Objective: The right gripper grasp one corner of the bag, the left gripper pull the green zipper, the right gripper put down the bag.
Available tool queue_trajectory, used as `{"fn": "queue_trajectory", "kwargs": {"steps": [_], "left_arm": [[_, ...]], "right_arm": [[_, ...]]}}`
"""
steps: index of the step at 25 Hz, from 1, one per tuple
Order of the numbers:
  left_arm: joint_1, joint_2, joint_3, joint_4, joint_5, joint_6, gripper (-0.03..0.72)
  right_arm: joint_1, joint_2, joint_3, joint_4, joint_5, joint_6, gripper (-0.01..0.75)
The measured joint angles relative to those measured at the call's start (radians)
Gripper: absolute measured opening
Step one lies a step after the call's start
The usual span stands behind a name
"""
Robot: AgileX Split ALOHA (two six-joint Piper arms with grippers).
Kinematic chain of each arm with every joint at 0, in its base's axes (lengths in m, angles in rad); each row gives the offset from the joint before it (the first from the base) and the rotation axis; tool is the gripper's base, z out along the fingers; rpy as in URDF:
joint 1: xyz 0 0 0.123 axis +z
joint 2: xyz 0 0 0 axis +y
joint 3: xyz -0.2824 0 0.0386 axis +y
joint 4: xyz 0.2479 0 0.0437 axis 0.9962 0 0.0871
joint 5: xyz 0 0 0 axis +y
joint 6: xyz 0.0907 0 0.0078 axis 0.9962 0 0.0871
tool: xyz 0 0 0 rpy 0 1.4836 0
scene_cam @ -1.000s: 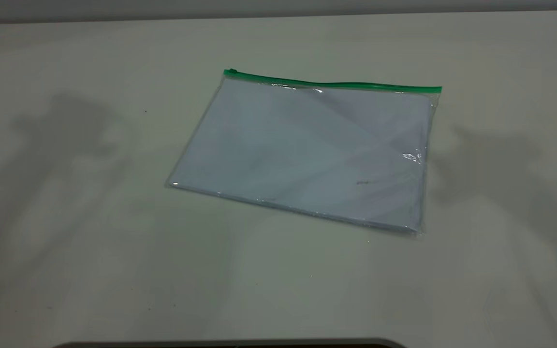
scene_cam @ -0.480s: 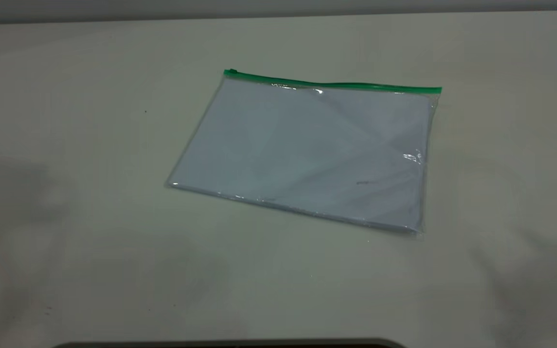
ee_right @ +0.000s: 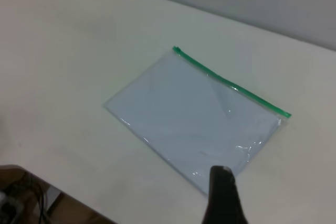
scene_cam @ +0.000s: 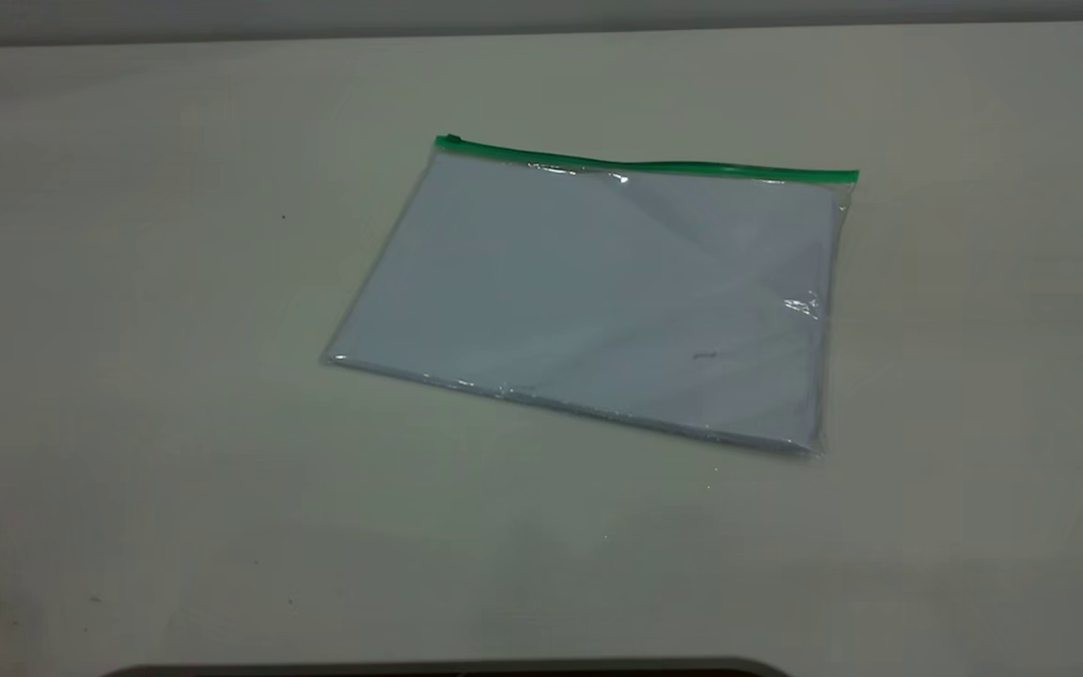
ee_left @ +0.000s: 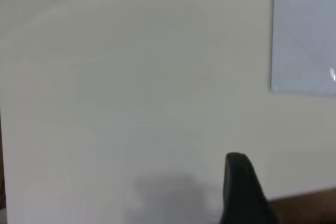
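- On my exterior feed the bag (scene_cam: 588, 301) lies flat on the table (scene_cam: 128, 376), a little right of the middle, with white paper sheets (scene_cam: 551, 282) showing through the clear plastic.
- The green zipper (scene_cam: 645, 166) runs along the bag's far long edge, and its small slider tab (scene_cam: 448, 141) sits at the left end of that edge, as this feed shows it.
- The corner (scene_cam: 850, 176) at the strip's other end rests on the table, with nothing touching it.
- Neither arm appears in my exterior feed.
- From the left wrist camera I see only 1 dark jaw tip of the left gripper (ee_left: 242, 190), above bare table, well apart from the bag (ee_left: 304, 38); I cannot tell whether its jaws are parted or closed.
- From the right wrist camera 1 dark jaw tip of the right gripper (ee_right: 223, 195) hangs over the table, near a plain clear corner of the bag (ee_right: 194, 111); I cannot tell the state of those jaws either.
- In that same feed the green zipper (ee_right: 231, 83) lies along the bag's edge away from the gripper.
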Motion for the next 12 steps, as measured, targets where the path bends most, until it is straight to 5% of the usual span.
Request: {"fn": "queue_trajectory", "kwargs": {"steps": [12], "left_arm": [[0.0, -0.581, 0.487, -0.035, -0.005, 0.025, 0.484]], "right_arm": [[0.0, -0.254, 0.253, -0.005, 0.035, 0.028, 0.574]]}}
